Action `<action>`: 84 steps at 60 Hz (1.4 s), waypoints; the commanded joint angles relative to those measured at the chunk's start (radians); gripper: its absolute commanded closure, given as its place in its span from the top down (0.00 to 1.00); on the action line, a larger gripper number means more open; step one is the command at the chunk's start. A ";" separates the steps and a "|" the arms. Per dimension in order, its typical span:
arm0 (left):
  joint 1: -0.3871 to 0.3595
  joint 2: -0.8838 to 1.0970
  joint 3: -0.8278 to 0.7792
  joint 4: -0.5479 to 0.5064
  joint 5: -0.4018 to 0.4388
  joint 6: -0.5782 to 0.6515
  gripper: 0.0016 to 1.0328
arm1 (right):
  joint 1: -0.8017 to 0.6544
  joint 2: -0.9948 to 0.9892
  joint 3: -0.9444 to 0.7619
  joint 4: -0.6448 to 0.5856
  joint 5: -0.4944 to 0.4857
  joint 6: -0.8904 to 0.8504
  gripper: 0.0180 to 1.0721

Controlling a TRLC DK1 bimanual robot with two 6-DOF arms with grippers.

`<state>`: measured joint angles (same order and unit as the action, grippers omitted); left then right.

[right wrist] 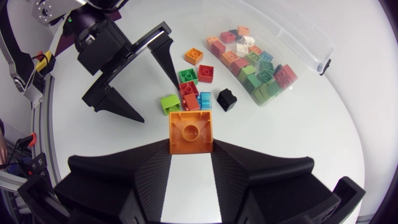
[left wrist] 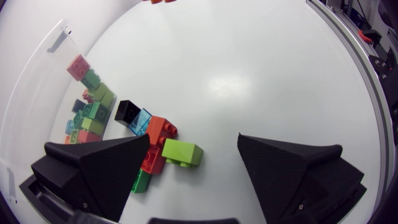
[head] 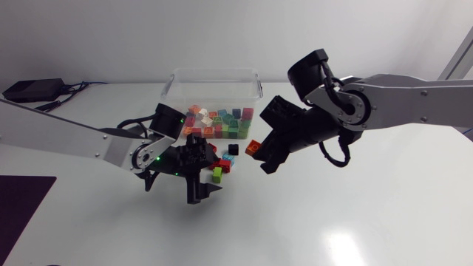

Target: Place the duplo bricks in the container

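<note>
**Step in hand (judged):** the right arm is to carry one brick to the container and release it.

**Findings**
- The right gripper (head: pixel 261 154) is closed on a small orange square duplo brick (right wrist: pixel 191 129), with one finger on each side.
- It hangs above the white counter (head: pixel 355 214), just near and right of the clear plastic container (head: pixel 214 72).
- The container stands at the far middle of the counter and holds many mixed-colour bricks.
- The left gripper (left wrist: pixel 194 142) is wide open and holds nothing, low over the loose pile.
- A lime green brick (left wrist: pixel 181 152) lies between its fingers, off-centre.
- A red brick (left wrist: pixel 160 129) appears to touch the lime one. A black brick (left wrist: pixel 127 112) lies beyond, toward the container.

**Recommendations**
- Raise the orange brick above the container's near wall before moving in.
- Open the fingers only once the brick is over the interior and low, so it does not bounce out.
- The path runs close to the left arm, so keep clear of it.
- For the next pick, centre the left gripper on the lime brick's flat sides. The touching red brick may be dragged along.
</note>
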<state>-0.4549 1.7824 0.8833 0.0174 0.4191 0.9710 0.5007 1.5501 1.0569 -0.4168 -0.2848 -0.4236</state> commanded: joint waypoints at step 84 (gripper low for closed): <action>0.139 -0.172 0.158 -0.484 0.133 0.092 0.28 | -0.111 0.334 0.551 0.090 -0.100 0.158 0.30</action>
<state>-0.3260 1.6604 1.0462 -0.4450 0.5285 1.0733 0.3969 1.8324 1.5593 -0.3595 -0.3744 -0.3153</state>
